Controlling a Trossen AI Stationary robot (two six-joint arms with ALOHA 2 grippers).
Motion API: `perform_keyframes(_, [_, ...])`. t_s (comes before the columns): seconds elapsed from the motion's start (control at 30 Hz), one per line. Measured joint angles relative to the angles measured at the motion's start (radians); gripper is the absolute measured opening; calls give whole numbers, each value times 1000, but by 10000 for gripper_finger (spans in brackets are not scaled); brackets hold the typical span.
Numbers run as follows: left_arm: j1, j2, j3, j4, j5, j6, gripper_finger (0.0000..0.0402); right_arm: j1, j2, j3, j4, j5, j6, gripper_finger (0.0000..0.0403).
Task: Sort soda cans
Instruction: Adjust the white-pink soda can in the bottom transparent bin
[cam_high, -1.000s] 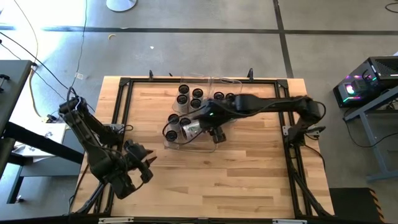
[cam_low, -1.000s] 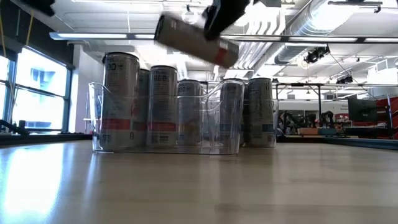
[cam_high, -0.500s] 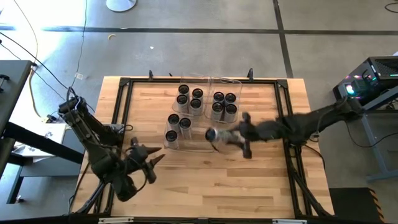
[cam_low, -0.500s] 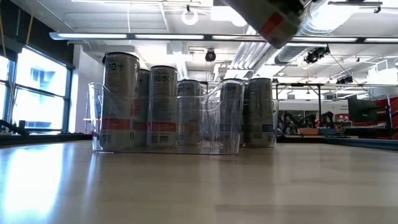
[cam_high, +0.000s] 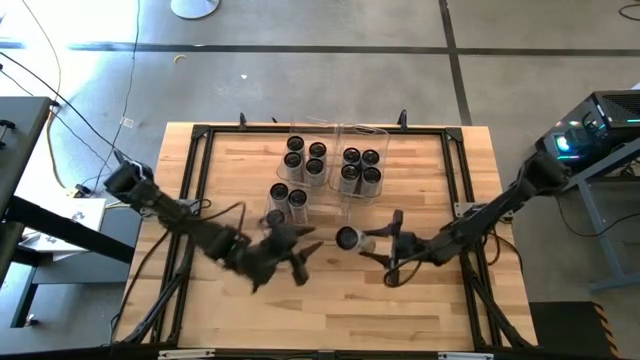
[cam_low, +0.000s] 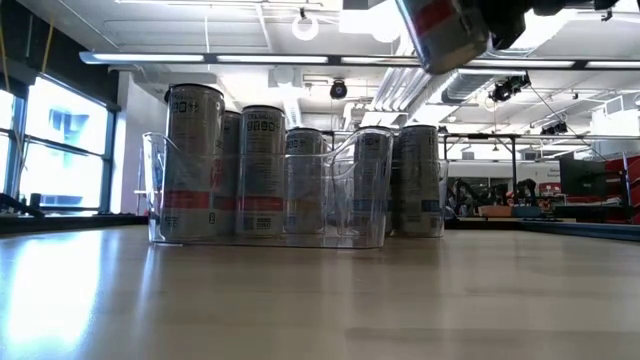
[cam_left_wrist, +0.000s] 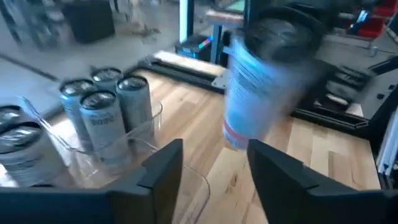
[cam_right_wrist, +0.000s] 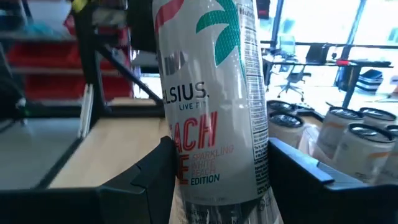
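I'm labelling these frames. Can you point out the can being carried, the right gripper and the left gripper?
carried can (cam_right_wrist: 211, 93), right wrist view, on its printed side.
right gripper (cam_high: 383, 243), high view, between its fingertips.
left gripper (cam_high: 300, 247), high view, between its fingertips.

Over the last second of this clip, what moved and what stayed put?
The right gripper, shut on a soda can, carried it out from over the clear bins to the open table in front of them. The left gripper swung in from the table's near left edge toward that can. The other cans in the bins stayed as they were.
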Motion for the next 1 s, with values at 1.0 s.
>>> perform_keyframes(1.0, [177,46,0,299,274,456,331,-86,69,30,4,-12,49,193])
